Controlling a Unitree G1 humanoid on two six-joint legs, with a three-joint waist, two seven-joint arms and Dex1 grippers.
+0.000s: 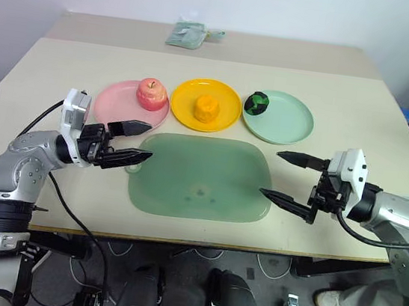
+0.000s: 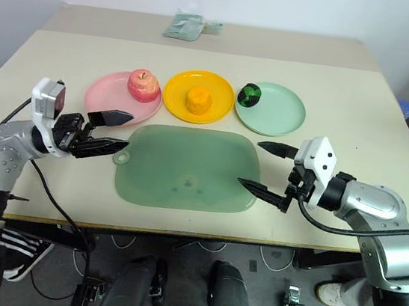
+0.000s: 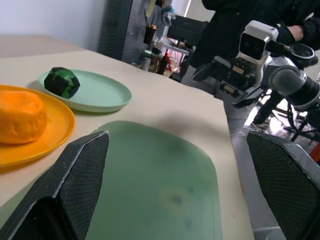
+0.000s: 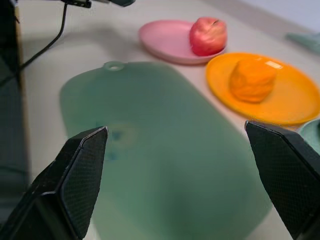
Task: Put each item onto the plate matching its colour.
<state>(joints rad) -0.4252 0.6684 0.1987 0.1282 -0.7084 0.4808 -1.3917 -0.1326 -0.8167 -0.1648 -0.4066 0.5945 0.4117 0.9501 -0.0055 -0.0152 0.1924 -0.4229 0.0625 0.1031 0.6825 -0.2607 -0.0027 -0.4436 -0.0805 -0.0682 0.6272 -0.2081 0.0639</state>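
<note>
Robot lab (cluttered equipment shelves (image 3: 160, 47) behind table (image 1: 362, 98))

The table (image 1: 362, 98) is pale beige. Three plates sit in a row. The left plate (image 1: 117, 104) is pink and has a pink-red apple (image 1: 151, 94) on it. The middle plate (image 1: 230, 103) is yellow and has an orange-yellow fruit (image 1: 206, 109) on it. The right plate (image 1: 288, 122) is pale mint green and has a dark green fruit (image 1: 255, 102) on it. The near board (image 1: 200, 176) is see-through green. Both grippers have black fingers (image 1: 135, 126). The far bag (image 1: 187, 33) is pale green.
</note>
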